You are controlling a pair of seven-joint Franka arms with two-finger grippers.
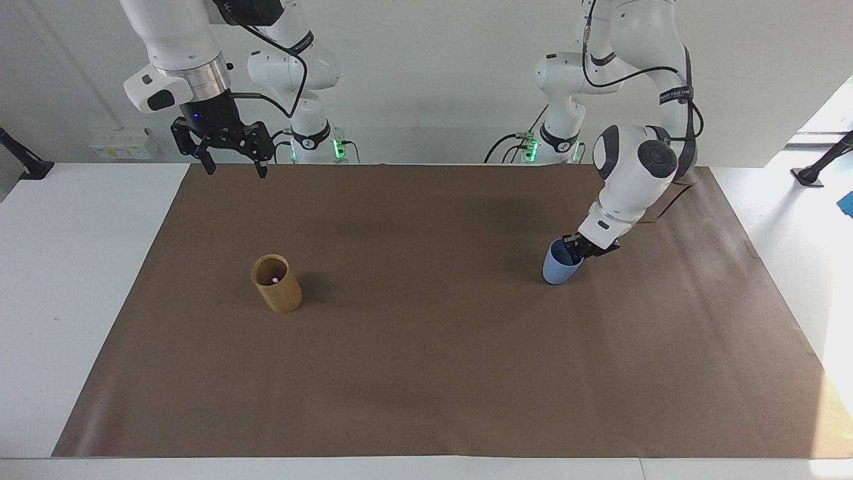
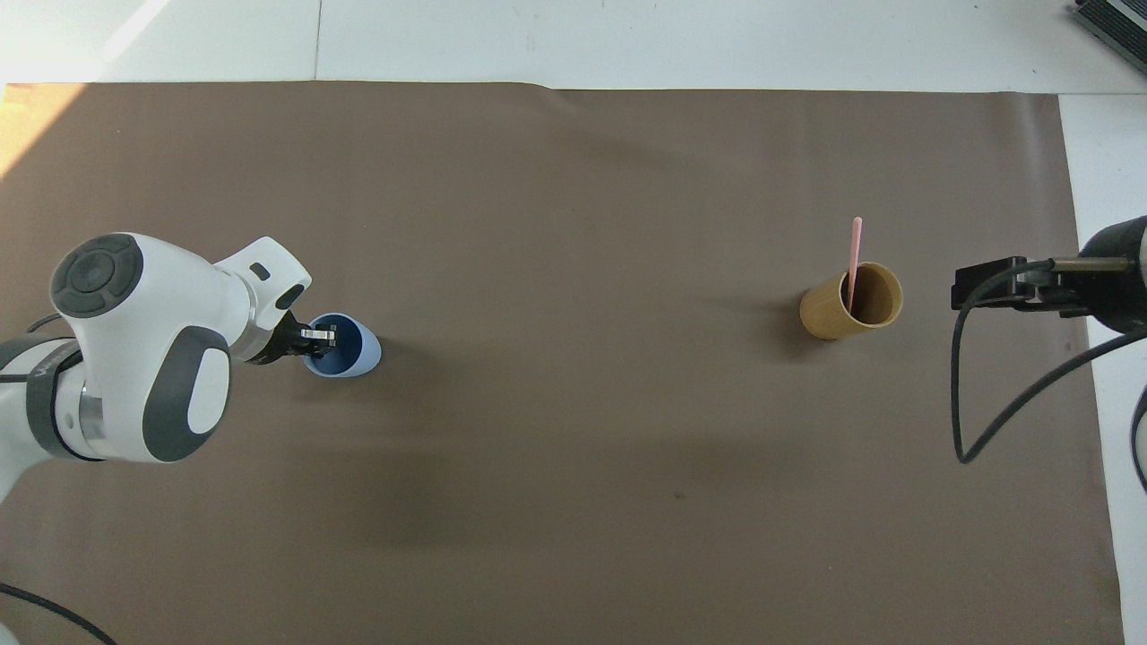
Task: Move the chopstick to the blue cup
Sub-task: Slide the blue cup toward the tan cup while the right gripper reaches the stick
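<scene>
The blue cup point(image 1: 557, 269) point(image 2: 351, 351) stands on the brown mat toward the left arm's end. My left gripper point(image 1: 574, 251) point(image 2: 319, 337) reaches down at its rim on the side toward that arm and is shut on the rim. The pink chopstick point(image 2: 855, 258) stands upright in the tan cup point(image 1: 278, 288) point(image 2: 829, 315) toward the right arm's end; in the facing view only its tip point(image 1: 275, 279) shows inside the cup. My right gripper point(image 1: 236, 168) point(image 2: 961, 288) waits open, high over the mat toward the right arm's end.
A brown mat point(image 1: 426, 373) point(image 2: 573, 502) covers most of the white table. Only the two cups stand on it, well apart from each other.
</scene>
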